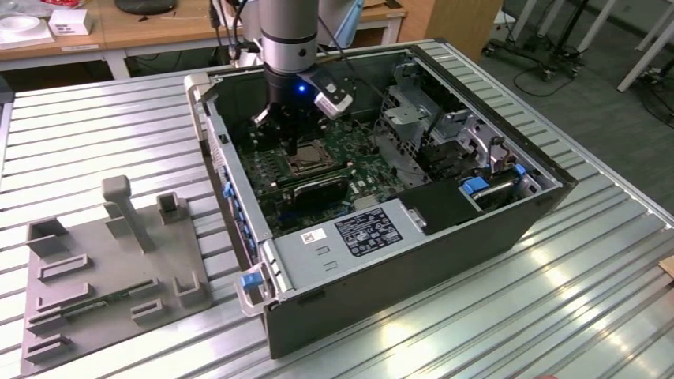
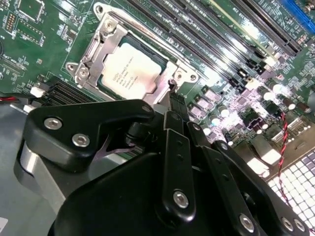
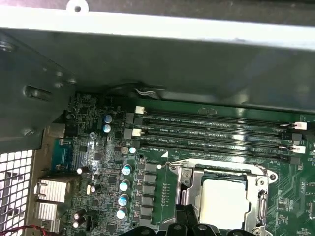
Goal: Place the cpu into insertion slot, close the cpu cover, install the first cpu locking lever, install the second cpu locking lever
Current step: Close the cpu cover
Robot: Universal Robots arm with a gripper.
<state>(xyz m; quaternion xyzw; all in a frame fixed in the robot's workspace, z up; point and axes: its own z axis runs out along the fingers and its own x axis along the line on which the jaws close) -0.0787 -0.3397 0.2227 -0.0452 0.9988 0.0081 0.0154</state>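
At the cpu cover [image 2: 109, 35] rim, end effector [image 2: 173, 96] fingers closed together, holding nothing.

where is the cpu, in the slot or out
In: the cpu lies flat inside the cover frame in the second wrist view.

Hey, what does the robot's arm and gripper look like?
The arm is a silver-grey cylinder with a dark band, a blue light glowing at its wrist and black cables running alongside. The gripper, seen in the second wrist view, is black, built of jointed bars fastened with silver screws.
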